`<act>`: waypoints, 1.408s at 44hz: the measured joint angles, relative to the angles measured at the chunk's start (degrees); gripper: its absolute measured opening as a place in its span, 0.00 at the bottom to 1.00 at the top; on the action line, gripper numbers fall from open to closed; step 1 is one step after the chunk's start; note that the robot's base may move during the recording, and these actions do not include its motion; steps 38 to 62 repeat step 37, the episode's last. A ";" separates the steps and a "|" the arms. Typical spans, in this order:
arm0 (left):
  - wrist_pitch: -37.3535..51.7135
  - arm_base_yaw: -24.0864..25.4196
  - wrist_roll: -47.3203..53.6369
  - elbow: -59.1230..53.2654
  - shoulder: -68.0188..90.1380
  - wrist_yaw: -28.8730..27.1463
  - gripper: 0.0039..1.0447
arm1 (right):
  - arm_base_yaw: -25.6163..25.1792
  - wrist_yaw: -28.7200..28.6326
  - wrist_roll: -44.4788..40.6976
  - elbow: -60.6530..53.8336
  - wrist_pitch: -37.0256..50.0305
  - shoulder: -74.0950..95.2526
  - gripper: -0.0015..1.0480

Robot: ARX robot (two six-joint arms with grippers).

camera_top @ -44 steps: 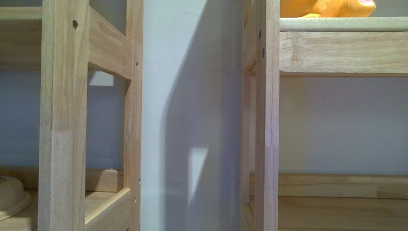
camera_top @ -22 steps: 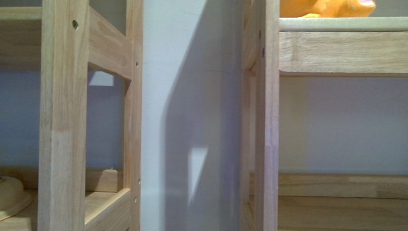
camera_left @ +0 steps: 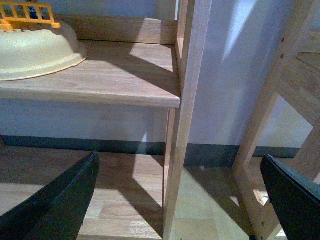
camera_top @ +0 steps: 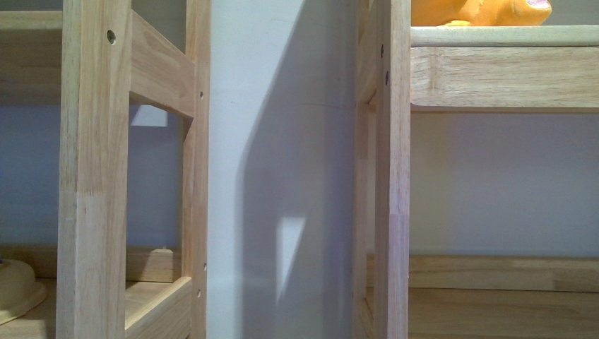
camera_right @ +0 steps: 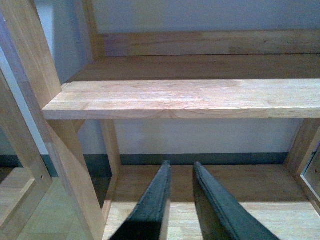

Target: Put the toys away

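Note:
The orange-yellow plush toy (camera_top: 480, 11) lies on the top board of the right wooden shelf (camera_top: 505, 67), cut off by the top edge of the front view, with a bit of pink at its right end. Neither gripper shows in the front view. My left gripper (camera_left: 180, 165) is open and empty, its dark fingers (camera_left: 60, 200) wide apart in front of the left shelf's post (camera_left: 182, 115). My right gripper (camera_right: 181, 165) is shut and empty, facing the right shelf's lower boards (camera_right: 185, 97). The toy does not show in either wrist view.
A cream bowl (camera_left: 35, 47) holding a yellow plastic piece (camera_left: 27, 15) sits on the left shelf's board (camera_left: 100, 80); it also shows in the front view (camera_top: 18, 289). A white wall (camera_top: 282, 169) fills the gap between the two shelves. The floor (camera_left: 200, 200) is beige-grey tile.
The view has shifted very slightly; the bowl sits a little lower at the left edge of the front view. Nothing else has visibly changed.

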 joint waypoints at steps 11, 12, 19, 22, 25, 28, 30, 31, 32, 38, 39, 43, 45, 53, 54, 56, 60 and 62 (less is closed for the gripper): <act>0.00 0.00 0.02 0.00 0.00 0.00 0.94 | 0.00 0.02 0.00 0.00 0.00 0.00 0.62; 0.00 0.00 0.02 0.00 0.00 0.00 0.94 | 0.00 0.02 0.00 0.00 0.00 0.00 0.65; 0.00 0.00 0.00 0.00 0.00 0.00 0.94 | 0.00 0.00 0.00 0.00 0.00 0.00 0.85; 0.00 0.00 0.00 0.00 0.00 0.00 0.94 | 0.00 0.02 0.00 0.00 0.00 0.00 0.95; 0.00 0.00 0.00 0.00 0.00 0.00 0.94 | 0.00 0.02 0.00 0.00 0.00 0.00 0.95; 0.00 0.00 0.02 0.00 0.00 0.00 0.94 | 0.00 0.02 -0.02 0.00 0.00 0.00 0.94; 0.00 0.00 0.00 0.00 0.00 0.00 0.94 | 0.00 0.02 -0.02 0.00 0.00 0.00 0.94; 0.00 0.00 0.02 0.00 0.00 0.00 0.94 | 0.00 0.02 -0.02 0.00 0.00 0.00 0.94; 0.00 0.00 0.02 0.00 0.00 0.00 0.94 | 0.00 0.02 -0.02 0.00 0.00 0.00 0.94; 0.00 0.00 0.02 0.00 0.00 0.00 0.94 | 0.00 0.00 -0.02 0.00 0.00 0.00 0.94; 0.00 0.00 0.02 0.00 0.00 0.00 0.94 | 0.00 0.00 -0.02 0.00 0.00 0.00 0.94; 0.00 0.00 0.02 0.00 0.00 0.00 0.94 | 0.00 0.00 -0.02 0.00 0.00 0.00 0.94; 0.00 0.00 0.02 0.00 0.00 0.00 0.94 | 0.00 0.00 -0.02 0.00 0.00 0.00 0.94; 0.00 0.00 0.02 0.00 0.00 0.00 0.94 | 0.00 0.00 -0.02 0.00 0.00 0.00 0.94; 0.00 0.00 0.02 0.00 0.00 0.00 0.94 | 0.00 0.00 -0.02 0.00 0.00 0.00 0.94; 0.00 0.00 0.02 0.00 0.00 0.00 0.94 | 0.00 0.00 -0.02 0.00 0.00 0.00 0.94; 0.00 0.00 0.02 0.00 0.00 0.00 0.94 | 0.00 0.00 -0.02 0.00 0.00 0.00 0.94; 0.00 0.00 0.02 0.00 0.00 0.00 0.94 | 0.00 0.00 -0.02 0.00 0.00 0.00 0.94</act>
